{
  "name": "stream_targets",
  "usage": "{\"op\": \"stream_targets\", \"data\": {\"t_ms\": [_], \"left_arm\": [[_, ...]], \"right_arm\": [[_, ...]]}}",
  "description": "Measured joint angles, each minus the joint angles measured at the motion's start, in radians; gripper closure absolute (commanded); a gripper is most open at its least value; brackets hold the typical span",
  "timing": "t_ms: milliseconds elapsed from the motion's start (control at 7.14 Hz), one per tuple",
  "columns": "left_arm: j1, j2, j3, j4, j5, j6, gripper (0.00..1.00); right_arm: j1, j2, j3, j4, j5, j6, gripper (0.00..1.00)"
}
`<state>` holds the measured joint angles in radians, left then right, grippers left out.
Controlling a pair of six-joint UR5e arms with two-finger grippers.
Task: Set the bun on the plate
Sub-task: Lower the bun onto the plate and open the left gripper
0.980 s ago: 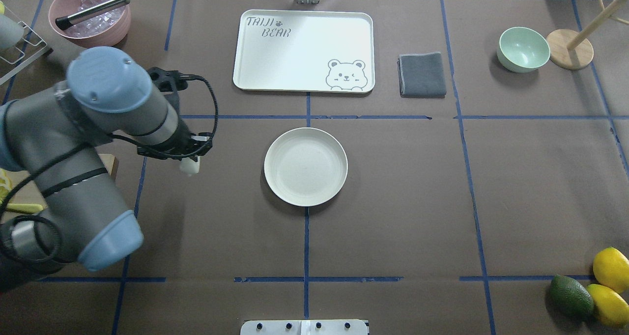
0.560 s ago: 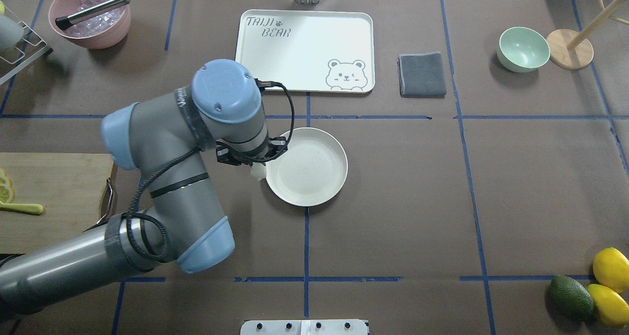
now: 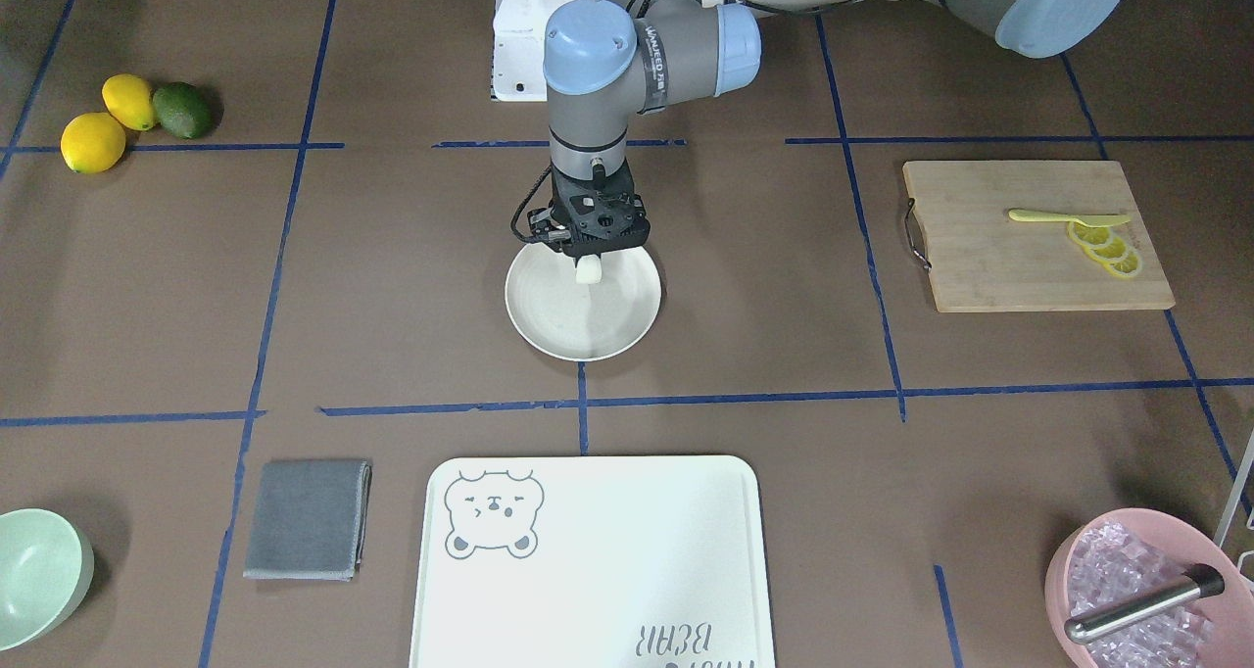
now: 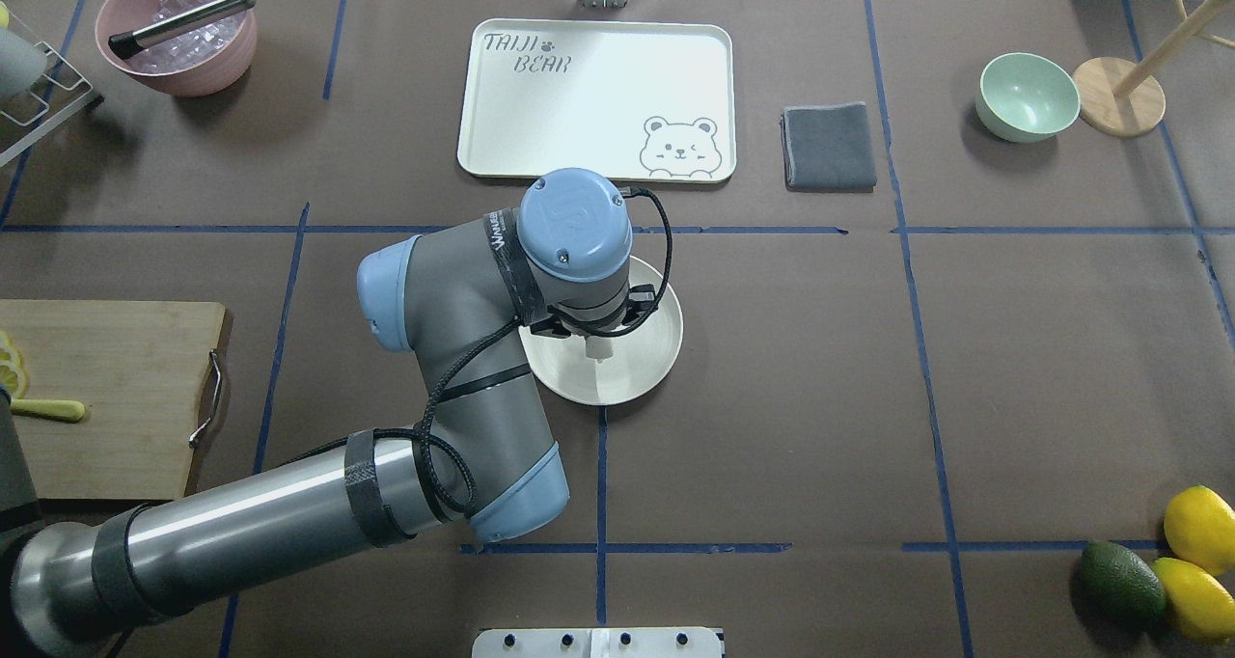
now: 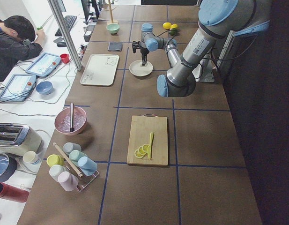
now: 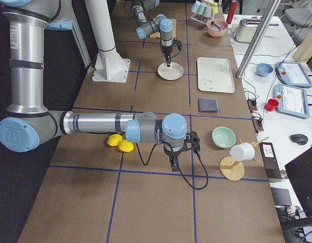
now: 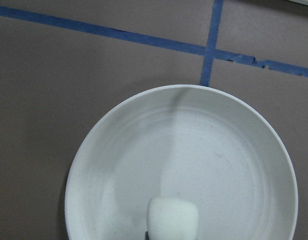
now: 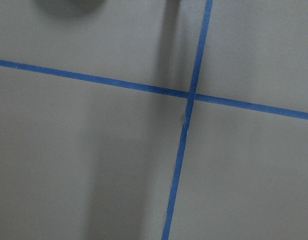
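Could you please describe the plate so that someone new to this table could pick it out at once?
Find the large white bear-print tray at the table's far side; just nearer the robot lies the plate, under the left gripper holding the bun. It is round, shallow and plain cream, unlike the rectangular tray.

The big white tray (image 4: 598, 108) says "TAIJI BEAR" in grey letters. Letters on the left arm (image 4: 444, 301) are too small to read.

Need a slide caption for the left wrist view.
Bun over the plate, blue tape cross beyond its rim.
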<state>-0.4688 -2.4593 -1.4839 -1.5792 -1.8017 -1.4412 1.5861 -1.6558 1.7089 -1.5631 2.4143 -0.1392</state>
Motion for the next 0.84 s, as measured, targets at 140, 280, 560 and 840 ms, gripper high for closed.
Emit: {"op": "stream_targets", "data": {"t_ms": [140,280,560,840], "left_arm": [[0.004,-0.003,0.008,-0.004,0.001,0.000,0.72],[0.006,-0.004,0.018,-0.012,0.002,0.002,0.71],[0.007,-0.007,0.071,-0.068,0.016,0.005,0.65],[0.007,-0.010,0.111,-0.112,0.020,0.009,0.33]], "right_arm": [[0.000,0.000,0.000,0.000,0.000,0.000,0.00],[0.000,-0.001,0.000,0.000,0.000,0.000,0.00],[0.000,0.000,0.000,0.000,0.000,0.002,0.00],[0.000,-0.001,0.000,0.000,0.000,0.004,0.00]]}}
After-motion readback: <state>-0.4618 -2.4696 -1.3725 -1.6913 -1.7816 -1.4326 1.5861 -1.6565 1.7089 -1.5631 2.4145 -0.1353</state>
